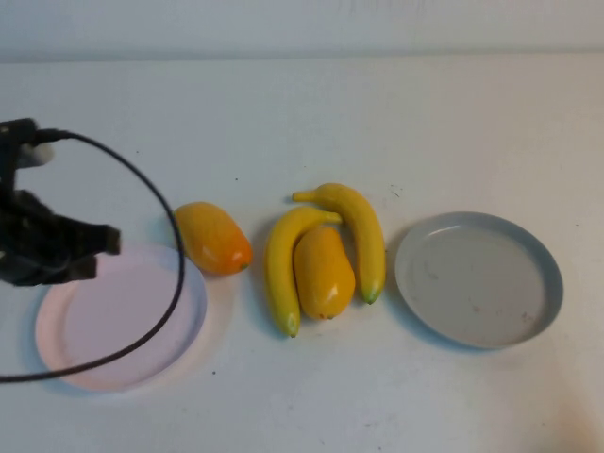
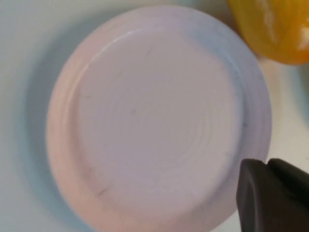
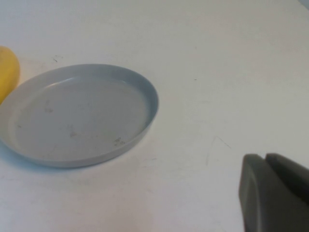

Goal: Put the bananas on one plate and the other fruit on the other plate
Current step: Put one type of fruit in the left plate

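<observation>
Two bananas [image 1: 279, 264] [image 1: 359, 231] lie mid-table, curving around a yellow mango-like fruit [image 1: 323, 272] that rests between them. An orange mango-like fruit [image 1: 213, 238] lies on the table beside the pink plate's [image 1: 113, 326] far right rim. The grey plate [image 1: 478, 278] sits empty to the right of the bananas. My left gripper [image 1: 102, 253] hovers over the pink plate's left side, shut and empty. In the left wrist view the gripper [image 2: 268, 166] sits over the plate [image 2: 154, 121], with the orange fruit [image 2: 273, 29] at its edge. My right gripper [image 3: 265, 159] is shut and empty, near the grey plate [image 3: 77, 113]; it is out of the high view.
A black cable [image 1: 160, 198] loops from my left arm over the pink plate's right rim. A yellow fruit's edge [image 3: 7, 70] shows beside the grey plate in the right wrist view. The table top is white, with its far edge at the back.
</observation>
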`<state>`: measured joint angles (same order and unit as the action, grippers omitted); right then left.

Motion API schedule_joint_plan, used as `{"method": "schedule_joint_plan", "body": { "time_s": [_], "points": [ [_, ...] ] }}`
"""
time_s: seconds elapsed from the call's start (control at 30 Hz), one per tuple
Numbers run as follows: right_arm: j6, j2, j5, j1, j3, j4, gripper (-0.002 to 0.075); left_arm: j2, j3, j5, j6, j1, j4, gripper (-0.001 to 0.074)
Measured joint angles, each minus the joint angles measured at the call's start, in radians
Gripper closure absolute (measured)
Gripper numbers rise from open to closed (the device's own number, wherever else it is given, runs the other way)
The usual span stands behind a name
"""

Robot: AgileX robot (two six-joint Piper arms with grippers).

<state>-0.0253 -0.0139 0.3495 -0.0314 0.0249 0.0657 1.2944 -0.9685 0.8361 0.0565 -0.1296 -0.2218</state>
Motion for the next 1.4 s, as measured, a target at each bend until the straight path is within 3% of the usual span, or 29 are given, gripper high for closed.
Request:
{"method": "schedule_joint_plan", "body": {
  "time_s": [0.3,0.57,0.67,0.87,0.93,1.07,1.4],
  "points": [
    [0.000,0.000,0.000,0.000,0.000,0.000,0.0742,0.370,-0.375,0.066,-0.111,-0.215,0.075,0.0737],
    [0.000,0.000,0.000,0.000,0.000,0.000,0.0742,0.544,-0.618,0.198,-0.158,-0.278,0.126,0.0717],
    [0.000,0.000,0.000,0.000,0.000,0.000,0.0742,0.570,-0.640,0.229,-0.158,-0.278,0.176,0.0605],
    [0.000,0.000,0.000,0.000,0.000,0.000,0.0742,0.581,-0.642,0.208,-0.265,-0.278,0.199,0.0167],
    [0.000,0.000,0.000,0.000,0.000,0.000,0.0742,0.587,-0.642,0.183,-0.382,-0.278,0.199,0.0095],
    [0.000,0.000,0.000,0.000,0.000,0.000,0.0741,0.616,-0.643,0.165,-0.489,-0.278,0.199,0.0067],
    [0.000,0.000,0.000,0.000,0.000,0.000,0.0742,0.712,-0.643,0.141,-0.517,-0.278,0.222,0.0066]
  ]
}}
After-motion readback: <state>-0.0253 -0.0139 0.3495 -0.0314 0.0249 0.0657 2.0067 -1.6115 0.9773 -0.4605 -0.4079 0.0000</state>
